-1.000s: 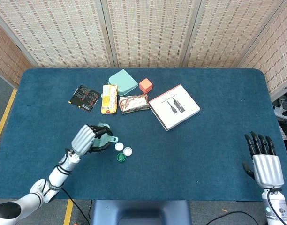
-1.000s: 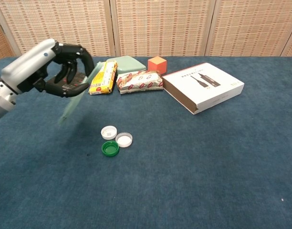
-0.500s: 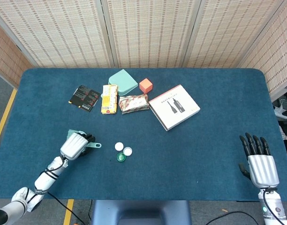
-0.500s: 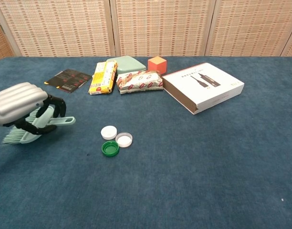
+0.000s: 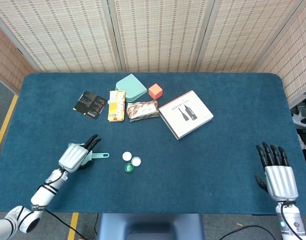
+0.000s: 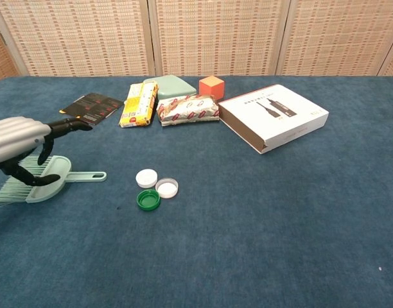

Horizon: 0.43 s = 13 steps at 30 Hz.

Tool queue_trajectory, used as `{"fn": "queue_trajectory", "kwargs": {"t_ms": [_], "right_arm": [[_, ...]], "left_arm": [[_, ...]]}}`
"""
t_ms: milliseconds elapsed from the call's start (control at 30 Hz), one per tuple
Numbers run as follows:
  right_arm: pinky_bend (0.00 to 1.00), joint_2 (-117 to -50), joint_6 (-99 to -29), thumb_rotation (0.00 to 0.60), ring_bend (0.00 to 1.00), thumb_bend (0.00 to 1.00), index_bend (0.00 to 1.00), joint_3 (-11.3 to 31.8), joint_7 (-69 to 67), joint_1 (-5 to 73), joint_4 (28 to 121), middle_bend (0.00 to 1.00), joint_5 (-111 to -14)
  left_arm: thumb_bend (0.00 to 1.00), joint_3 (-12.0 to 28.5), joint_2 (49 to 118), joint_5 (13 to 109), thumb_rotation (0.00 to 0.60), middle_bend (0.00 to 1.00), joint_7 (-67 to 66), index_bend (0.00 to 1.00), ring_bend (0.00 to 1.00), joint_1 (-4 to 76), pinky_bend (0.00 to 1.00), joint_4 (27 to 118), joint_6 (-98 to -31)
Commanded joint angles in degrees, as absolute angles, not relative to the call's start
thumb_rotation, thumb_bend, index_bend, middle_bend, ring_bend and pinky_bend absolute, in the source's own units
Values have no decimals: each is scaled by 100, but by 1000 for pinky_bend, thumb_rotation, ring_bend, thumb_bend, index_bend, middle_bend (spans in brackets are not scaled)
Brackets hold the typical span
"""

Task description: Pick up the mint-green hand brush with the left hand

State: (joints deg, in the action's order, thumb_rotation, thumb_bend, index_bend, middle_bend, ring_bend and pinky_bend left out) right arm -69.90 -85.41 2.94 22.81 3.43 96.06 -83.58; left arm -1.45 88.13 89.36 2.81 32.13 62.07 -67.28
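Blue cloth covers the whole table, whose near and right parts lie bare and give wide room to move. Next in size, one white box lies angled right of centre, well apart from the brush. Along the far middle sit one mint-green lidded container, one yellow snack pack, one red-patterned wrapped pack, one black leaflet and one orange cube. The mint-green hand brush lies flat on the cloth near the left front edge, its long axis running left to right: bristles point toward the left edge, the thin handle toward the table's centre. The left hand hovers over the bristle end with fingers spread and extended, gripping nothing. The right hand hovers at the right front corner, fingers straight and apart, holding nothing. Three bottle caps cluster just right of the handle tip: two white caps and one green cap, touching or nearly so.
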Motion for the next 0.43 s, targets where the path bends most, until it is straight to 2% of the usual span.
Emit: {"fn": "queue_trajectory", "kwargs": {"t_ms": [33, 100, 133, 200, 300, 433], "right_arm": [[0, -6986, -8547, 600, 0, 224, 0, 297, 2281, 340, 9602, 0, -8360], [0, -6983, -8560, 600, 0, 224, 0, 305, 2285, 335, 9597, 0, -8351], [0, -6985, -8576, 600, 0, 224, 0, 314, 2288, 330, 9592, 0, -8345], [0, -6999, -8587, 600, 0, 224, 0, 329, 2311, 327, 9581, 0, -8322], [0, -7029, -8558, 600, 0, 224, 0, 336, 2334, 341, 9565, 0, -8298], [0, -7026, -8504, 600, 0, 224, 0, 327, 2362, 357, 9611, 0, -8269]], "left_arm": [[320, -218, 7962, 9152, 600, 0, 625, 0, 284, 2720, 490, 7276, -7692], [323, -341, 7665, 9281, 600, 0, 712, 0, 46, 2342, 246, 7497, -8298], [325, -399, 7538, 9280, 600, 0, 716, 0, 6, 2062, 193, 7541, -8673], [331, -390, 7443, 9112, 600, 0, 734, 0, 0, 1727, 119, 7542, -9016], [345, -243, 7239, 8880, 600, 0, 821, 0, 0, 1598, 71, 7637, -9062], [351, -240, 7000, 8729, 600, 0, 737, 0, 0, 1618, 69, 7888, -8663]]}}
